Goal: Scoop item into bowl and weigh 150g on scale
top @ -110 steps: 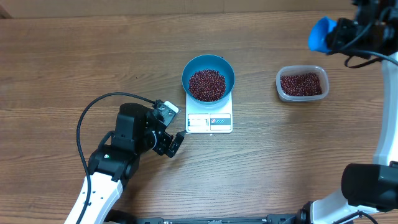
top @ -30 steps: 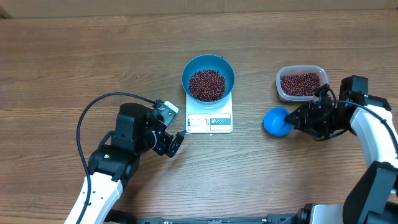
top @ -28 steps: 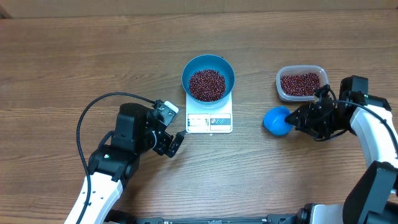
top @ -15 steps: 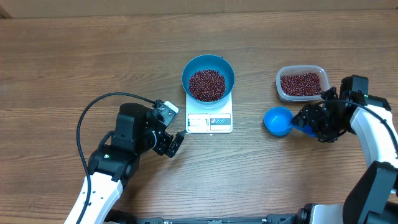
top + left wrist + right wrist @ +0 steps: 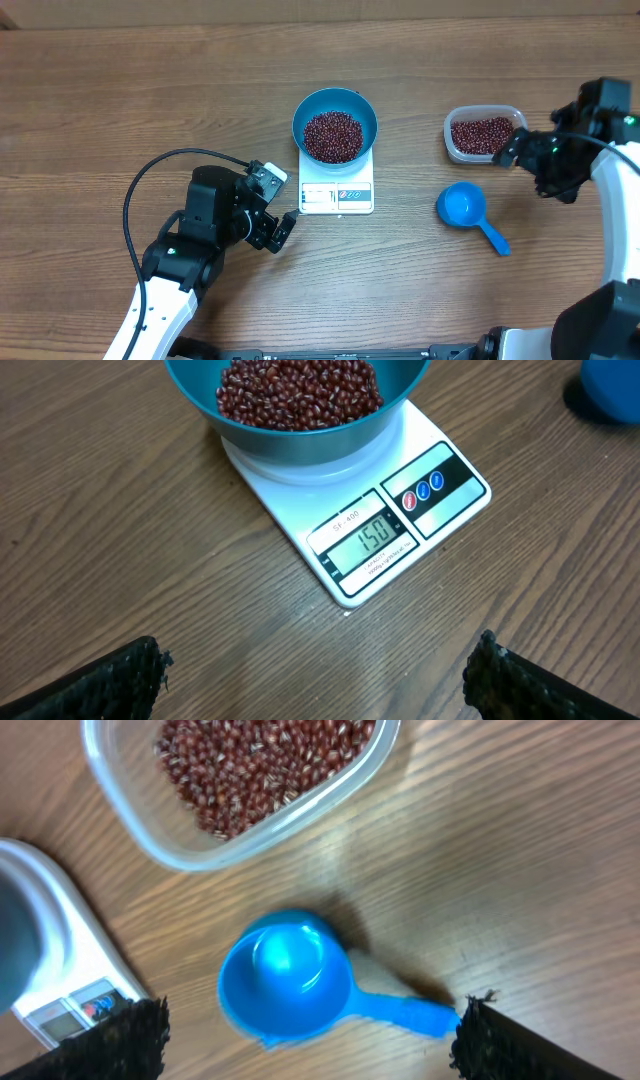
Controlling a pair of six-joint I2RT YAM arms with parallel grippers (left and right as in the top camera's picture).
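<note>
The blue bowl (image 5: 335, 125) stands on the white scale (image 5: 336, 197) with a heap of dark red beans (image 5: 332, 135) in it. In the left wrist view the scale (image 5: 385, 530) display reads 150 below the bowl (image 5: 300, 448) of beans (image 5: 300, 390). My left gripper (image 5: 280, 205) is open just left of the scale, nothing between its fingers (image 5: 318, 652). My right gripper (image 5: 522, 160) is open and empty beside the clear tub. It hangs above the empty blue scoop (image 5: 290, 978), not touching it.
A clear plastic tub (image 5: 485, 135) of more beans sits at the right, also in the right wrist view (image 5: 250, 820). The blue scoop (image 5: 465, 208) lies on the wood right of the scale, handle pointing to the lower right. A black cable (image 5: 150, 180) loops by the left arm.
My right gripper opened and let go of the scoop, which now lies flat on the table. The right arm drew back up and to the right, toward the tub. The left arm stayed still.
</note>
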